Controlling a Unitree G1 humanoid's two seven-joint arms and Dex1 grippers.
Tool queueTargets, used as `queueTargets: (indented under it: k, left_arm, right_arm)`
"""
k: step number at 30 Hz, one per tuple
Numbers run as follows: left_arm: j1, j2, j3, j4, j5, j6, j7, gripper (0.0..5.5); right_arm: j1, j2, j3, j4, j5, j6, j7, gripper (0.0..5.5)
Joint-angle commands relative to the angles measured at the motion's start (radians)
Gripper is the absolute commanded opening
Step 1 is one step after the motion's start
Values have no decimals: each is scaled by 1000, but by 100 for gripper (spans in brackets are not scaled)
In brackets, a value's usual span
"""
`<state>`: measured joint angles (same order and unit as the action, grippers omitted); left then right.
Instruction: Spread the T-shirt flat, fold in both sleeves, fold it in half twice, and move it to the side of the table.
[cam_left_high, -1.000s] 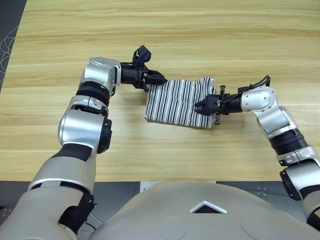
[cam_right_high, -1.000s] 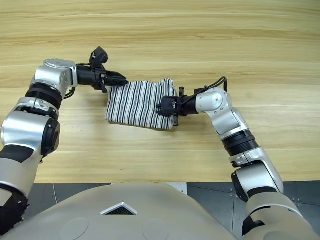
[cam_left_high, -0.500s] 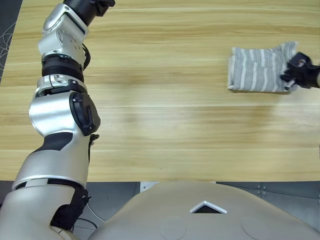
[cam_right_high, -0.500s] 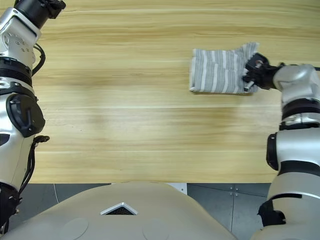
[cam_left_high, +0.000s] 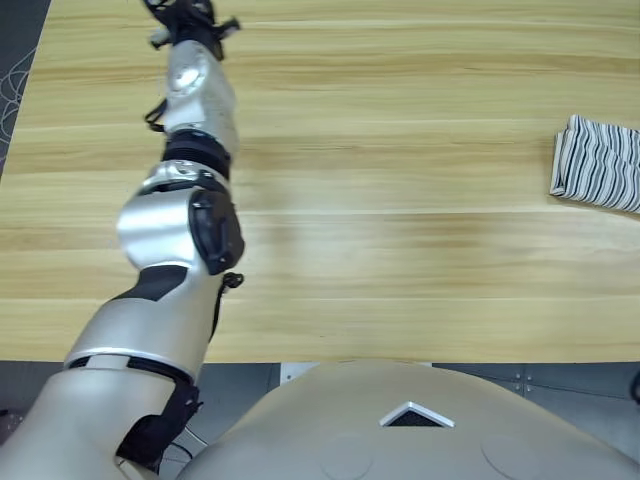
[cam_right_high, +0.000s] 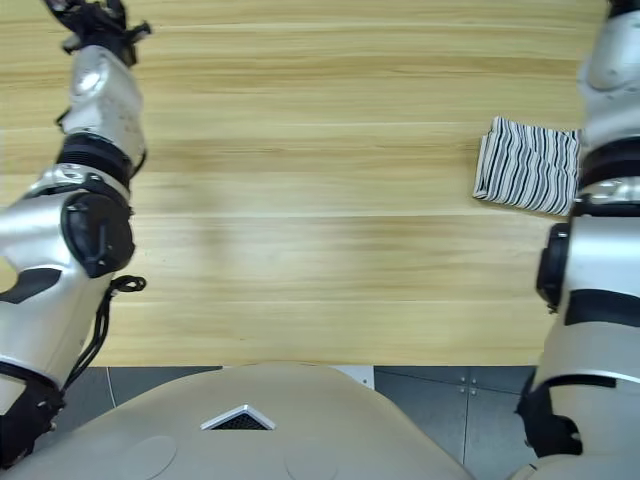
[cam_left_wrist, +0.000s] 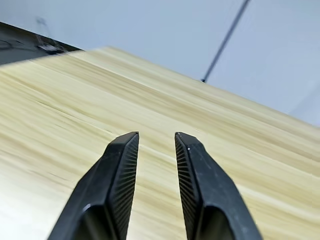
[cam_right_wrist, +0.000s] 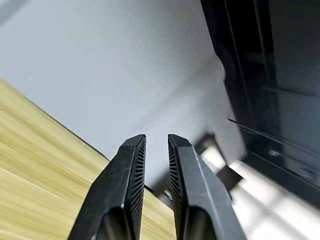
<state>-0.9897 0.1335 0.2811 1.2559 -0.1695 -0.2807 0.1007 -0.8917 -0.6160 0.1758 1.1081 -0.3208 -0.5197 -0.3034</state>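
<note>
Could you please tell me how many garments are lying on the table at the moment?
1: the folded striped T-shirt lies near the right edge of the table.

Black-and-white striped T-shirt (cam_right_high: 527, 167), folded into a compact rectangular bundle, lying flat on the wooden worktop (cam_left_high: 400, 150), far over on its right side.

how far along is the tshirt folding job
It looks essentially finished. Done: the T-shirt lies as a small folded bundle at the right side of the table. In hand: nothing; the left gripper and right gripper are clear of it, fingers apart and empty. Left: nothing visible.
</note>
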Motion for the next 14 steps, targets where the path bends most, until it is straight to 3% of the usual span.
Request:
queueTargets:
  k: [1, 6, 8, 11, 14]
  left_arm:
    - [64, -34, -133, -40, 192, -176, 222, 134]
    - [233, -68, -277, -112, 394, -291, 441, 134]
    - [421, -87, -366, -309, 553, -351, 589, 134]
    - [683, -135, -511, -581, 842, -261, 879, 134]
    - [907, -177, -552, -717, 937, -222, 1041, 134]
  right_arm:
    - [193, 27, 11, 43, -55, -91, -149, 82]
    - [427, 12, -51, 2, -69, -276, -376, 82]
    - [427, 7, -67, -38, -80, -358, -421, 82]
    - [453, 31, -74, -22, -71, -402, -413, 82]
    - [525, 28, -28, -34, -142, -426, -404, 82]
